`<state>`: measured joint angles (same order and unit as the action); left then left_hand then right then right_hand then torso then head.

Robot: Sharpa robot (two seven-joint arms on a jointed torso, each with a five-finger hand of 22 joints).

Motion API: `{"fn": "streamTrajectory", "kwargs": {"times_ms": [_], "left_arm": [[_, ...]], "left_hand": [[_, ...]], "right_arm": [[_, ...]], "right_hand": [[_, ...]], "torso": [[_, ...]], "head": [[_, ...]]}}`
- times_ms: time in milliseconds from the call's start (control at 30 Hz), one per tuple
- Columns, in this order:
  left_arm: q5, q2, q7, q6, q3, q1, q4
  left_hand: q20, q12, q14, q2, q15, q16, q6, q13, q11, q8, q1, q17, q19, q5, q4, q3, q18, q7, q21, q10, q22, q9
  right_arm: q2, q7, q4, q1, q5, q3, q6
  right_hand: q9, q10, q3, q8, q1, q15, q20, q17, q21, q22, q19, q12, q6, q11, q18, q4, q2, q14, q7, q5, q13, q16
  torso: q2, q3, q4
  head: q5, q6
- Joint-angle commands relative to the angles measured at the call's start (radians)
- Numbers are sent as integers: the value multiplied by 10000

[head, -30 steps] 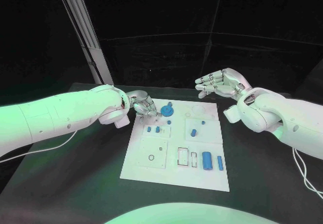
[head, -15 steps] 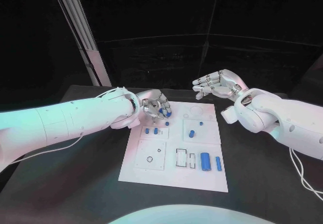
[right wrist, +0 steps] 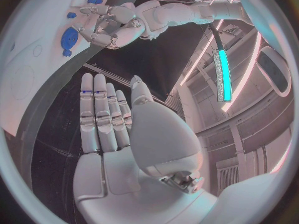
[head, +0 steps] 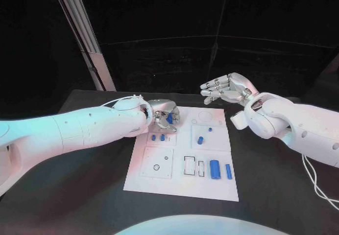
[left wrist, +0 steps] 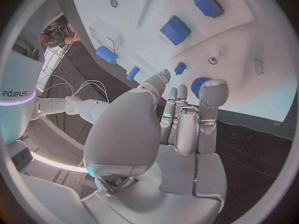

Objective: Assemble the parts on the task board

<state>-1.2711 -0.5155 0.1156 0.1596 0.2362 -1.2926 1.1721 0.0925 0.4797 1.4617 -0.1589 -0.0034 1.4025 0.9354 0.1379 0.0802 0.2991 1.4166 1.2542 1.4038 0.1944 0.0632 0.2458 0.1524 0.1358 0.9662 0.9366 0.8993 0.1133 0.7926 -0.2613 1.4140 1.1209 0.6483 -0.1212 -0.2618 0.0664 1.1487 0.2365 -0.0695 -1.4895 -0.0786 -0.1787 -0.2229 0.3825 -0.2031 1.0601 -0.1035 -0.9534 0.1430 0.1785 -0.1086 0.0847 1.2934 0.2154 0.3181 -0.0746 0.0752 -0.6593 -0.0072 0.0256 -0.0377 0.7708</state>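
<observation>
The white task board (head: 177, 181) lies mid-table. My left hand (head: 162, 116) hovers low over its far left corner, fingers close together and pointing down at the round blue disc (head: 171, 117). In the left wrist view a fingertip lies over the disc (left wrist: 198, 86), and a small blue peg (left wrist: 180, 67) stands just beyond. Whether the disc is gripped is unclear. The right wrist view shows the disc (right wrist: 70, 37) flat on the board beside the left hand (right wrist: 109, 27). My right hand (head: 225, 88) is raised past the board's far edge, fingers apart, holding nothing.
Two small blue pieces (head: 157, 138) sit in the board's left field. A peg (head: 209, 129) and a block (head: 200, 140) sit in the right field. A thick blue cylinder (head: 214, 169) and a thin one (head: 228, 171) lie near the right edge. Black table surrounds the board.
My left hand has moved right, from beside the blue disc to over it, so the disc is now mostly covered. The right hand has hardly moved.
</observation>
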Motion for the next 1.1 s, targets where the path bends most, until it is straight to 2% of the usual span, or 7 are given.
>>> {"fn": "streamTrajectory", "kwargs": {"times_ms": [33,400,733,1100], "left_arm": [[-772,73,-231,-379,-5,0,-78],[-1001,307,-532,-866,-8,60,-355],[-1020,498,-616,-845,-11,127,-527],[-1021,624,-703,-929,-13,148,-633]], "left_hand": [[-14,-63,367,0,-28,81,97,-64,-13,-55,-83,54,95,-35,-68,17,-212,9,203,101,211,-31],[-54,-223,443,124,-72,120,377,-278,-53,-140,-55,25,310,-19,-184,240,-319,-38,813,335,853,-127],[-88,-367,458,232,-105,105,562,-451,-90,-240,-41,-63,372,-13,-292,543,-363,-59,1078,595,1148,-216],[-97,-412,460,253,-113,97,587,-502,-100,-291,-59,-103,403,-23,-320,644,-389,-58,1214,682,1303,-250]], "right_arm": [[-23,-103,14,18,66,-5,0],[-48,-109,11,18,62,-5,3],[-63,-112,15,18,61,-6,7],[-89,-118,8,18,61,-6,17]], "right_hand": [[-6,-86,-32,41,5,-22,-49,10,-67,10,6,-41,54,-7,28,28,37,-55,-16,68,10,-57],[-6,-88,-39,40,-1,-21,-49,11,-69,11,7,-43,55,-8,28,30,43,-56,-17,72,11,-56],[-6,-88,-39,40,-1,-21,-49,11,-69,11,7,-43,55,-8,28,30,43,-56,-17,72,11,-56],[-6,-88,-39,40,-1,-21,-49,11,-69,11,7,-43,55,-8,28,30,43,-56,-17,72,11,-56]], "torso": [[9,0,13],[8,9,7],[9,6,12],[14,5,13]], "head": [[1,9],[3,14],[13,28],[18,45]]}}
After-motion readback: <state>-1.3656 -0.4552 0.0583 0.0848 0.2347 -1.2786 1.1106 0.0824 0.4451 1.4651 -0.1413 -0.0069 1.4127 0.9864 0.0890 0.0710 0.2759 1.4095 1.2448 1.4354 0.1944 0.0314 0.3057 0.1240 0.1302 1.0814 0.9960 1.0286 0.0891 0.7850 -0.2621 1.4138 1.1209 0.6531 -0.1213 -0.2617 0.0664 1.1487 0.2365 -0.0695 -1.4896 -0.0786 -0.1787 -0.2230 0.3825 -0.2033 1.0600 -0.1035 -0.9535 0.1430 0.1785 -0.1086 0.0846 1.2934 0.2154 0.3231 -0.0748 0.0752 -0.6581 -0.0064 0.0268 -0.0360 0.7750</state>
